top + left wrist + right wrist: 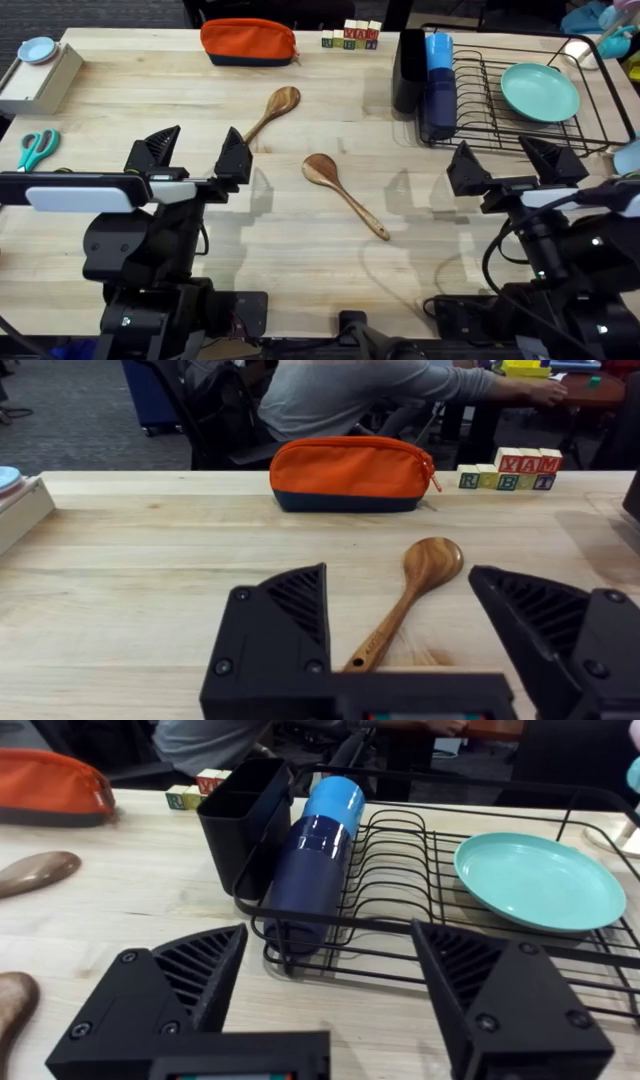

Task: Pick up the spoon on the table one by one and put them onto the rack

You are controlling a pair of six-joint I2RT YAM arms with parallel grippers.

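Our left tool [192, 153] hangs with its fingers spread wide and nothing between them, well above the counter [280, 250] and lined up on the handle end of the nearer of two wooden spoons. That first spoon [271, 113] lies flat just ahead of it, its bowl toward the orange pouch [248, 42]. Our right tool [517, 162] is likewise spread and empty, just in front of the rack [500, 110], which holds a teal plate [540, 92], a blue bottle [438, 85] and the black utensil holder [408, 68]. The second spoon [344, 194] lies flat mid-counter between the two arms, handle pointing back toward us. We judge that the first pick has not begun: both spoons are on the counter, none on the rack. Next, the left tool would need to drop over the slim handle, close squarely on it, lift, and carry it across to the holder.
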